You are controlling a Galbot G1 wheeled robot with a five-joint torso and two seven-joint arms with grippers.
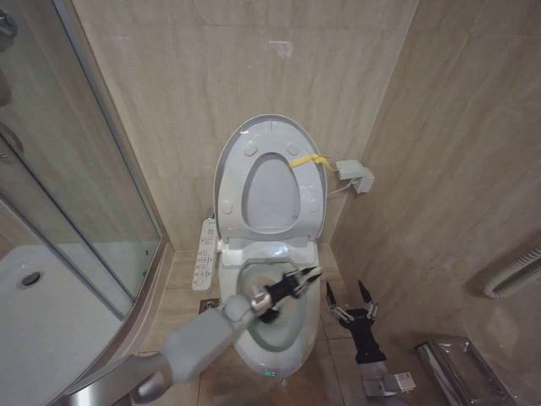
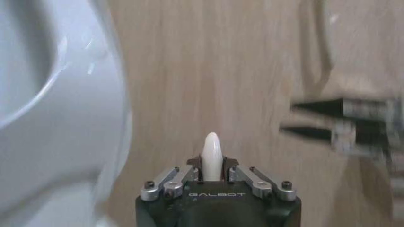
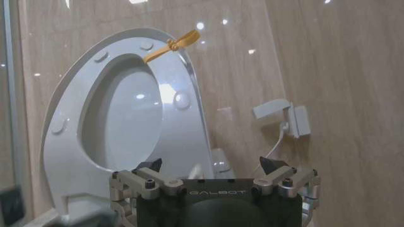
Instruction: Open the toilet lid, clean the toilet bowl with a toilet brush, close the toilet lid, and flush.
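Head view, room: beige stone-look tiles are covering the walls and floor; a curved glass shower screen [image 1: 80, 194] is standing to the left over a white shower tray [image 1: 38, 330].
Head view, toilet: one white glossy ceramic toilet bowl [image 1: 297, 345] is sitting against the back wall; the smooth white oval toilet lid [image 1: 230, 156] and the white seat ring [image 1: 309, 199] are both standing raised against the wall, a short yellow strip [image 1: 306, 160] hanging at their right edge.
Head view, fittings: one long white button panel [image 1: 205, 254] is running along the bowl's left side; one small white wall box [image 1: 355, 175] is sitting to the right.
Head view, left gripper [image 1: 306, 277]: reaching over the open bowl, clenched on the toilet brush [image 1: 269, 315], whose dark head is sitting down inside the basin.
Head view, right gripper [image 1: 352, 296]: hanging just right of the bowl, its two black fingers spread apart, holding nothing.
Left wrist view: the left gripper [image 2: 213, 166] is pinching the brush's thin pale stick handle [image 2: 211, 149]; the word "GALBOT" is showing on the body; the bowl's white rim [image 2: 69, 123] is lying alongside, the right gripper [image 2: 315, 120] is showing blurred farther off, probably spread.
Right wrist view: the right gripper [image 3: 211, 165] is standing wide apart and empty, "GALBOT" printed on it; the raised lid [image 3: 66, 90], the yellow strip [image 3: 171, 45] and the wall box [image 3: 287, 116] are facing it.
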